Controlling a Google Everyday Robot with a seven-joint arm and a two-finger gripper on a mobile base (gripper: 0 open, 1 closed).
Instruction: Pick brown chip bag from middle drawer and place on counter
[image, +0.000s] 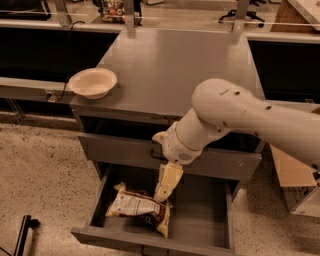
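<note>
**One bag in one open drawer, gripper down at its edge**

Nearest to us we count one open drawer, the middle drawer (200, 222), pulled far out from the cabinet, with its grey tray floor and low side walls in plain sight. In it lies one brown chip bag (139, 209), flat on the tray in the left half. Its cream printed panel faces up and its dark brown end points toward the drawer's front wall.

Right above the bag's far right corner hangs the one gripper (161, 196), cream-coloured and pointing down into the drawer. Its tip is at the bag's edge. We cannot tell whether it touches the bag, but it is spread.

Behind the gripper we see one closed drawer front (117, 149), and above it a dark slot under the top. The single white arm (235, 112) reaches in from the right, across the cabinet's front.

Farther back lies the desk (185, 65), a broad matte-grey top. It carries one cream bowl (93, 82) at its front left corner, well apart from the bag. Two metal posts (130, 15) rise at the desk's far edge.

Off to the right, on the speckled floor (45, 170), stands one cardboard box (292, 175).
</note>
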